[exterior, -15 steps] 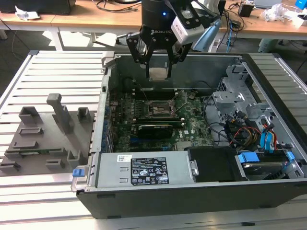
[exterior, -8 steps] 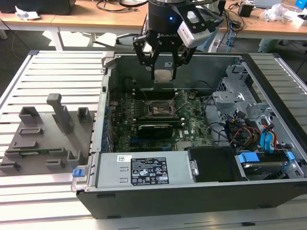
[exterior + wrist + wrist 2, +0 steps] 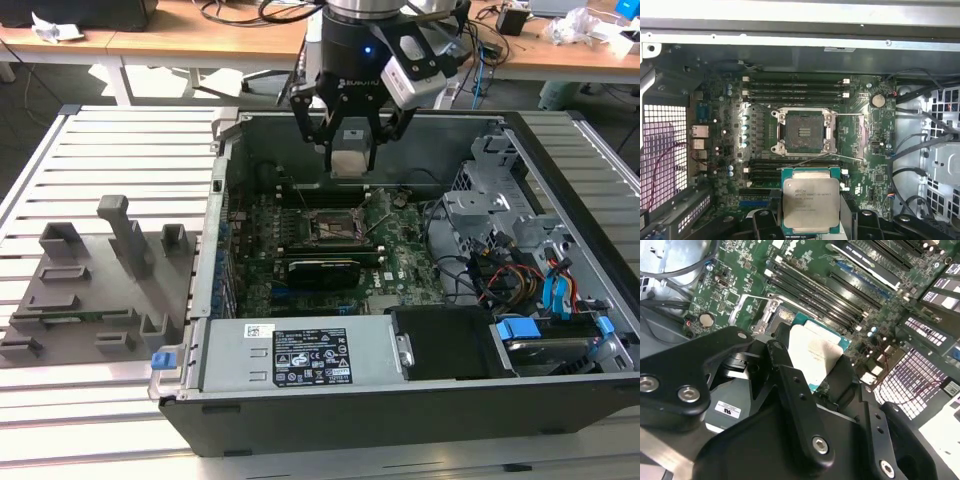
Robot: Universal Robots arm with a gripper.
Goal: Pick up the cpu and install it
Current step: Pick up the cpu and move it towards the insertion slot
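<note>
The tool [image 3: 349, 152] was clamped on the cpu [image 3: 810, 204], holding it level over the open computer case [image 3: 300, 420]. The case held the motherboard [image 3: 875, 165], whose CPU socket [image 3: 802, 131] lay uncovered, apart from the chip, and a power supply [image 3: 300, 355] along one wall.

Wooden desks [image 3: 150, 42] behind slatted table [image 3: 120, 150]
</note>
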